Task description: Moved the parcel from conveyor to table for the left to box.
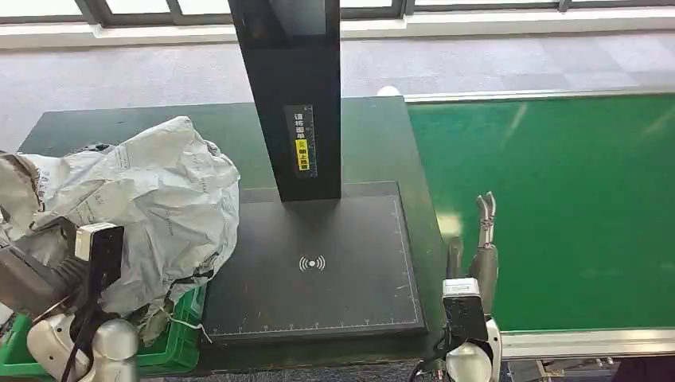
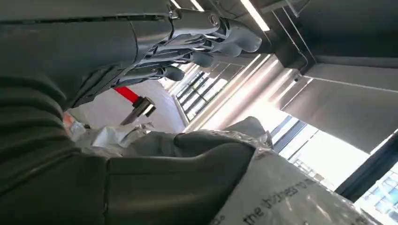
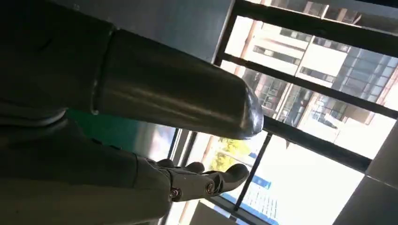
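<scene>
Resting at the parcel's near left side, left hand (image 2: 141,154) — fingers (image 2: 206,44) seemingly apart.

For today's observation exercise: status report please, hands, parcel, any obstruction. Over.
Left hand at the grey parcel, which lies over the green box. Right hand open, empty, at the conveyor edge. Black scanner post beside parcel.

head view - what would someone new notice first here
The big crumpled grey parcel at the table's left, bulging over the green box with the left hand at its near left side. Next, the black post rising from the dark scan pad in the middle. To the right lies the bright green conveyor, with the right hand above its near edge, holding nothing.
</scene>
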Motion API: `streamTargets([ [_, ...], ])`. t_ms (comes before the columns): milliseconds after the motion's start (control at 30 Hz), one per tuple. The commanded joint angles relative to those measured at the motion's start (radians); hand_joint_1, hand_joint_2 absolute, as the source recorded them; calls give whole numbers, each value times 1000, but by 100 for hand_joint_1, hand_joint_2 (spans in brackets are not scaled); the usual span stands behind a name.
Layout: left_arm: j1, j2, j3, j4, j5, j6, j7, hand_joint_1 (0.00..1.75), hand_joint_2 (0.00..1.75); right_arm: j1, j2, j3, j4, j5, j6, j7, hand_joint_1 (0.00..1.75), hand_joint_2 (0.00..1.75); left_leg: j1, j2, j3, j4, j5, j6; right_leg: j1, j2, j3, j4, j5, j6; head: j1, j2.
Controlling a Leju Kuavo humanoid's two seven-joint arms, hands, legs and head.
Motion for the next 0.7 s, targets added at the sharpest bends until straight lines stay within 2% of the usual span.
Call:
streamTargets([
  [33, 48, -51, 19, -51, 43, -2, -18, 0, 0, -94, 72, -81, 100, 11, 3, 17, 0, 0, 0, 6, 1, 0, -1, 1, 0, 4, 0, 0, 1, 0, 0, 0],
  [267, 49, -51, 53, -96, 59, -2, -29, 0, 0, -103, 71, -78, 115, 16, 6, 22, 0, 0, 0, 8, 2, -1, -1, 1, 1, 4, 0, -1, 1, -1, 0, 0],
  [300, 49, -51, 56, -103, 67, -2, -36, 0, 175, -105, 71, -78, 117, 17, 6, 23, 0, 0, 0, 7, 1, 0, -1, 1, 1, 4, 0, 0, 1, 0, 0, 0],
  [567, 48, -51, 73, -114, 52, -2, -23, 0, 175, -109, 71, -82, 124, 26, 10, 31, 0, 0, 0, 5, 1, 0, -1, 1, 0, 4, 0, 0, 1, 0, 0, 0],
  [700, 48, -51, 78, -128, 30, -2, -11, 0, 175, -110, 70, -81, 128, 31, 11, 33, 0, 0, 0, 9, 2, -1, -1, 1, 1, 5, 0, -1, 2, -1, 0, 0],
])
